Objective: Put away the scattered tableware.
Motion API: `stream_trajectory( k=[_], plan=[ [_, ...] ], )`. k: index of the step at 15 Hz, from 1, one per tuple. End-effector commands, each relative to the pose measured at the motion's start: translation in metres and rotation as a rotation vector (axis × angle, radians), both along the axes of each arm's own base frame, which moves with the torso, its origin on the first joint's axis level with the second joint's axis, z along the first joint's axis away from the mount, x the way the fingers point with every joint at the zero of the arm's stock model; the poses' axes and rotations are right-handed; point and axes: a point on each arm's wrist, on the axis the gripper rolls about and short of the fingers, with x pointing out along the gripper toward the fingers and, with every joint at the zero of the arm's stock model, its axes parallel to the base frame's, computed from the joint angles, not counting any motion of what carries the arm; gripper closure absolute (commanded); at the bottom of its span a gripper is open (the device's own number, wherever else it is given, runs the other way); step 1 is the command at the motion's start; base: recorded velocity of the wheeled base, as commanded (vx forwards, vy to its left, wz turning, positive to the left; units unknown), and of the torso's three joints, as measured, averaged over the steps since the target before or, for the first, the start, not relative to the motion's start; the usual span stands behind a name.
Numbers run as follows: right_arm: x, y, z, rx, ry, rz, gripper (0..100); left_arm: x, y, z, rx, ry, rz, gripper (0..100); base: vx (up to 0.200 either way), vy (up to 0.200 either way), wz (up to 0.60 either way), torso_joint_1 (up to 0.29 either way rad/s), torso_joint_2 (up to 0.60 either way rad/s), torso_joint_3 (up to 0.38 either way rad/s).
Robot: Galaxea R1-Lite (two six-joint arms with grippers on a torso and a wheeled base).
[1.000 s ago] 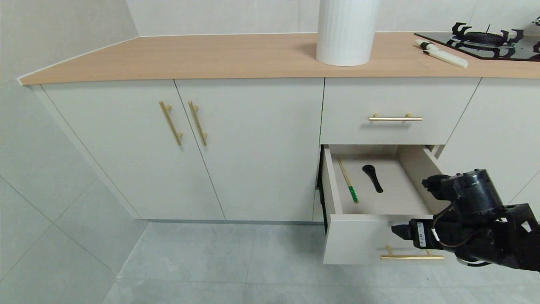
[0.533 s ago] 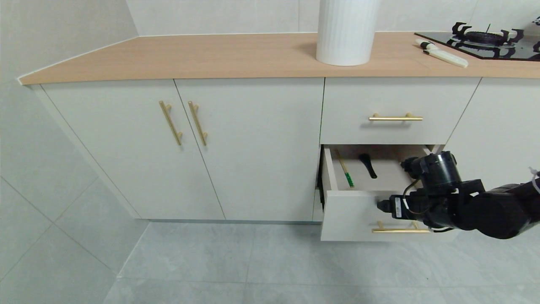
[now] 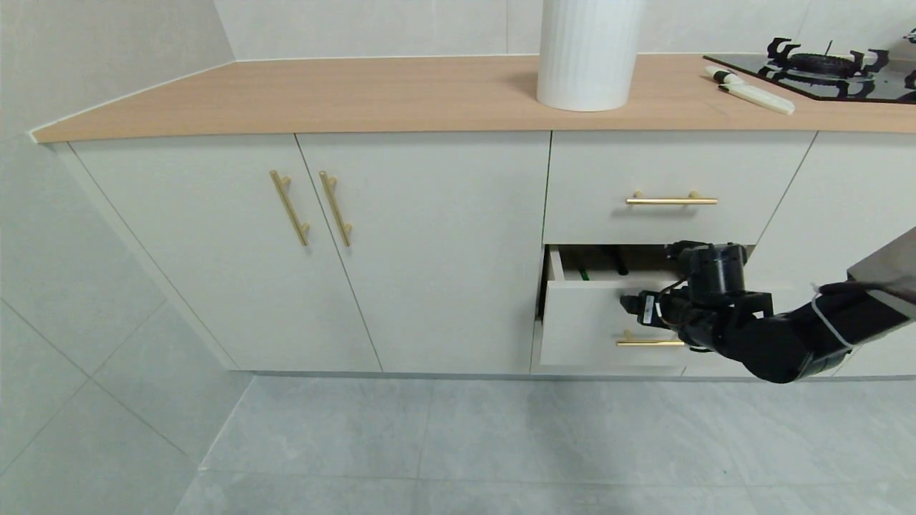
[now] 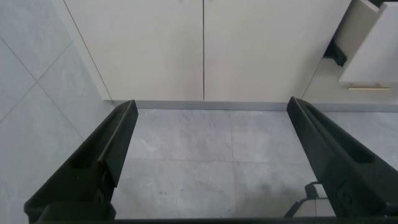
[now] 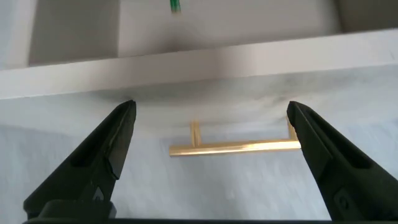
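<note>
Right gripper (image 3: pixel 630 303) spread wide, empty | drawer (image 3: pixel 580 325) nearly shut, chopsticks (image 5: pixel 175 6) mostly hidden inside | handle (image 5: pixel 236 147) just ahead of gripper.

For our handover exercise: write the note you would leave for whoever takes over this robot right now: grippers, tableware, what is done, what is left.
Left gripper: open, empty, over the floor before the cabinet doors.
Right gripper: open, empty, at the front of the lower drawer, by its handle.
Chopsticks and black spoon lie inside that drawer.
Done: both stowed.
Left: push the drawer shut, it is ajar; perhaps stow the white utensil on the counter.
</note>
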Motion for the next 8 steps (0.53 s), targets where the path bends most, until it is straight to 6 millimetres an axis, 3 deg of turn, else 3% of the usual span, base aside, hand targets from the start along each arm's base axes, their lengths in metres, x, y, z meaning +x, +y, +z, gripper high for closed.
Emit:
stream_trajectory(
  k=[1,8],
  plan=[
    [0.013,-0.004,-0.026,-0.012,-0.019,-0.047,0,0.000,0.000,0.000,0.000,0.002,0.001,0,0.000,0.000,0.00,0.000,0.00,0.000],
    [0.028,-0.018,-0.038,-0.021,-0.115,-0.092,0,0.000,0.000,0.000,0.000,0.002,0.001,0,0.000,0.000,0.00,0.000,0.00,0.000]
  ],
)
